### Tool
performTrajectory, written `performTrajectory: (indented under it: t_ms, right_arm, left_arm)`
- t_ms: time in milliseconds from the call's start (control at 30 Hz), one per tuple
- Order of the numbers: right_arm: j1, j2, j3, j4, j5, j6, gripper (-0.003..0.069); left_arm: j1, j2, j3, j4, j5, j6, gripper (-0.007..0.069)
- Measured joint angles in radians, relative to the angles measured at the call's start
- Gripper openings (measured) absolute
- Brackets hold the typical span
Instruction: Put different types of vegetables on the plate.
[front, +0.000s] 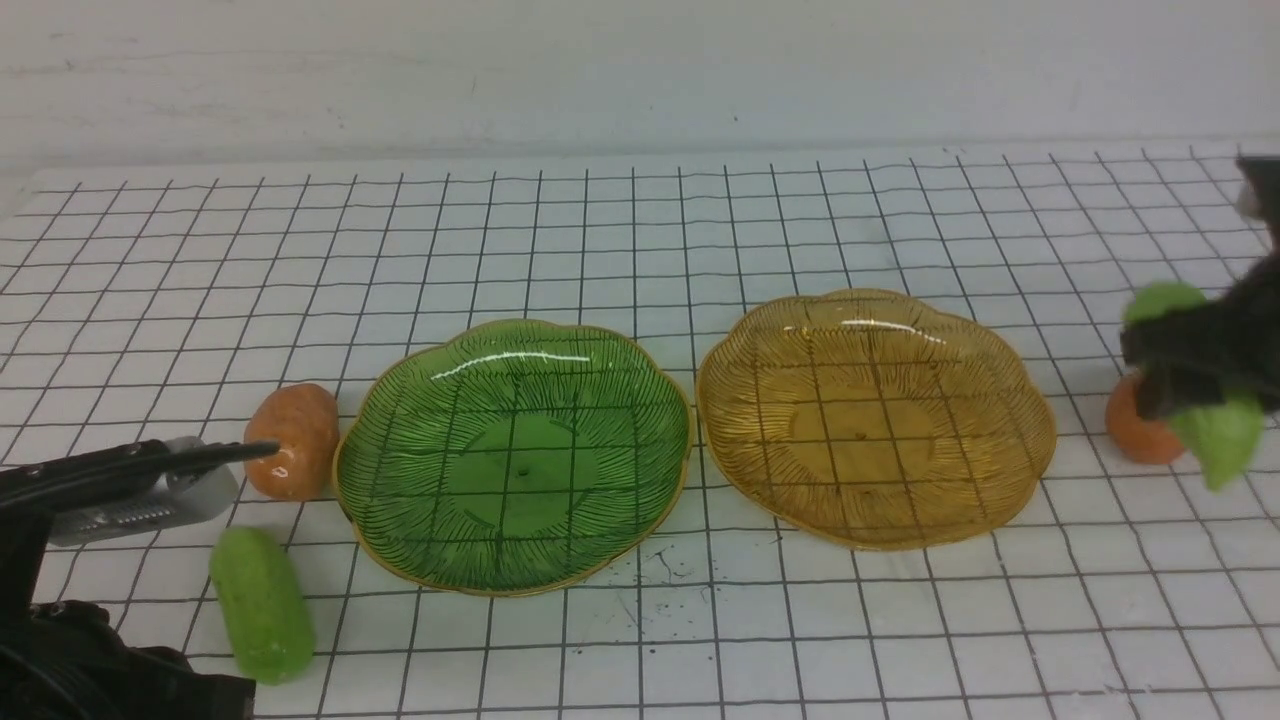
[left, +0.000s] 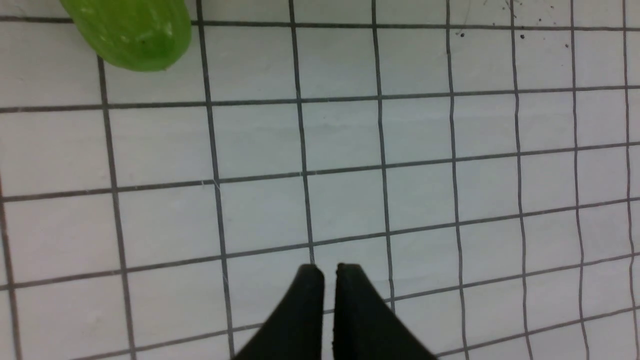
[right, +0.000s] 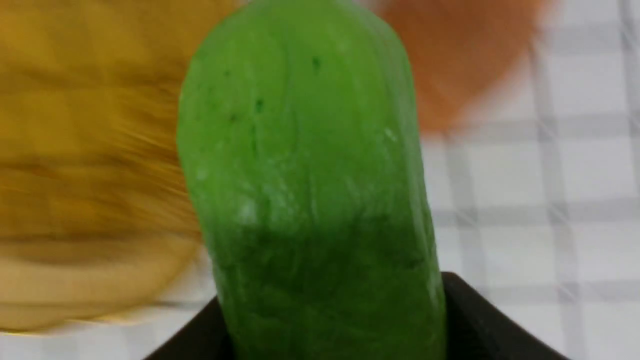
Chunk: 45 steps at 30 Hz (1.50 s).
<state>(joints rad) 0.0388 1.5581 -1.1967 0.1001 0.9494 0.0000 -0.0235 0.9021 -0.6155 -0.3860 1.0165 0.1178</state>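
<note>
Matte cucumber (right: 310, 175) in right claw (front: 1195, 375), green plate (front: 610, 400) seen only from front

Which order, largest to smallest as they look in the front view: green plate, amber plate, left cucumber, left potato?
1-2. green plate and amber plate: they look alike, so no ranking.
3. left cucumber: looks longer than the next item, but it lies nearer the camera, so unsure.
4. left potato.
</note>
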Motion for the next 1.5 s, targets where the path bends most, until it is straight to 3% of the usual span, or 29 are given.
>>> performTrajectory:
  t_ms: [33,133,233,567,700,733,800,933,1100,1167,1300,1367,1467,1500]
  right_arm:
    - [0.034,-0.007,-0.02,0.104,-0.049,-0.06,0.0393]
    - [0.102,0.024,-0.025,0.234,-0.14,-0.174,0.0393]
    - [0.15,0.09,-0.025,0.269,-0.224,-0.224,0.0393]
    - [0.167,0.236,-0.025,0.227,-0.343,-0.242,0.0405]
    - [0.167,0.249,-0.025,0.212,-0.344,-0.241,0.0494]
    - [0.167,0.251,-0.025,0.188,-0.344,-0.226,0.0578]
    - [0.167,0.251,-0.025,0.169,-0.345,-0.223,0.0641]
    - [0.167,0.251,-0.029,0.137,-0.336,-0.22,0.0685]
    - [0.155,0.251,-0.075,0.112,-0.259,-0.208,0.0689]
    - [0.137,0.251,-0.12,0.092,-0.209,-0.187,0.0672]
    - [0.065,0.251,-0.239,0.016,-0.058,-0.073,0.0552]
    - [0.019,0.251,-0.284,-0.048,0.009,0.006,0.0434]
    - [-0.015,0.252,-0.298,-0.106,0.04,0.064,0.0314]
    - [-0.034,0.256,-0.301,-0.134,0.052,0.098,0.0238]
  left_arm:
    - [0.0,0.0,0.0,-0.001,0.0,0.0,0.0016]
    - [0.0,0.0,0.0,-0.001,0.0,0.0,0.0016]
    - [0.0,0.0,0.0,-0.001,0.0,0.0,0.0016]
    - [0.0,0.0,0.0,-0.001,0.0,0.0,0.0016]
    - [0.0,0.0,0.0,-0.001,-0.004,0.0,0.0016]
    - [0.0,0.0,0.0,-0.001,-0.007,0.0,0.0016]
    - [0.0,0.0,0.0,-0.001,-0.009,0.0,0.0016]
    - [0.0,0.0,0.0,-0.001,-0.016,0.0,0.0017]
    - [0.0,0.0,0.0,-0.001,-0.021,0.0,0.0017]
    - [0.0,0.0,0.0,-0.001,-0.023,0.0,0.0017]
    - [0.0,0.0,0.0,-0.001,-0.024,0.0,0.0017]
    - [0.0,0.0,0.0,-0.001,-0.026,0.0,0.0017]
    - [0.0,0.0,0.0,-0.001,-0.03,0.0,0.0017]
    - [0.0,0.0,0.0,-0.001,-0.034,0.0,0.0017]
